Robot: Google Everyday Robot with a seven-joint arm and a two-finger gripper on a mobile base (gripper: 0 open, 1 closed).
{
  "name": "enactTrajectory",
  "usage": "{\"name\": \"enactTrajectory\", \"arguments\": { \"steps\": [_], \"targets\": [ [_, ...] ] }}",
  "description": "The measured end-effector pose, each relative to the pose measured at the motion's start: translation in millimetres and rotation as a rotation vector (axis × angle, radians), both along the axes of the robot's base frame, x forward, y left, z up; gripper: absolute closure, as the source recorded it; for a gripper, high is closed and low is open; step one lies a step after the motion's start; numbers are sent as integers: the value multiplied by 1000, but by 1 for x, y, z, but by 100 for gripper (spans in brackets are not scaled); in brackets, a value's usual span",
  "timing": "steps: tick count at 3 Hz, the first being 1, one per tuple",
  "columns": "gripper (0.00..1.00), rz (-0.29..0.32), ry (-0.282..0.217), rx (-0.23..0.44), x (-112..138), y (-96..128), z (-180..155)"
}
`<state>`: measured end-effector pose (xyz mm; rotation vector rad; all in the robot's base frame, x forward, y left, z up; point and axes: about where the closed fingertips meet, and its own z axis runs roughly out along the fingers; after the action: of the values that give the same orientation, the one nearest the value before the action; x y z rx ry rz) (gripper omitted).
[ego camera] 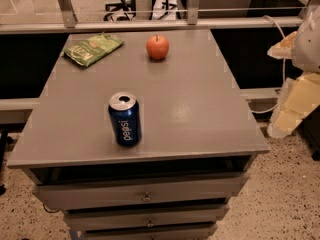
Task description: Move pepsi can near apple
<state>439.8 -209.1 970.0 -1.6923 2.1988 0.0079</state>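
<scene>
The pepsi can stands upright near the front of the grey table, left of centre, its white lettering facing me. The red-orange apple sits at the back of the table, right of centre, well apart from the can. My gripper shows as cream-white arm parts at the right edge of the view, off the table's right side and higher than its top. It is far from both the can and the apple and holds nothing that I can see.
A flat green snack bag lies at the table's back left. Drawers run below the table front. A metal rail and frame posts stand behind the table. Speckled floor lies to the right.
</scene>
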Motion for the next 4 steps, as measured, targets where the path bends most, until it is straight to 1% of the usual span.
{"name": "enactTrajectory", "arguments": {
  "steps": [1, 2, 3, 4],
  "targets": [
    [0, 42, -3, 197, 4, 38, -19],
    [0, 118, -24, 399, 7, 104, -26],
    [0, 180, -22, 568, -2, 170, -23],
    [0, 190, -22, 608, -6, 184, -14]
  ]
}}
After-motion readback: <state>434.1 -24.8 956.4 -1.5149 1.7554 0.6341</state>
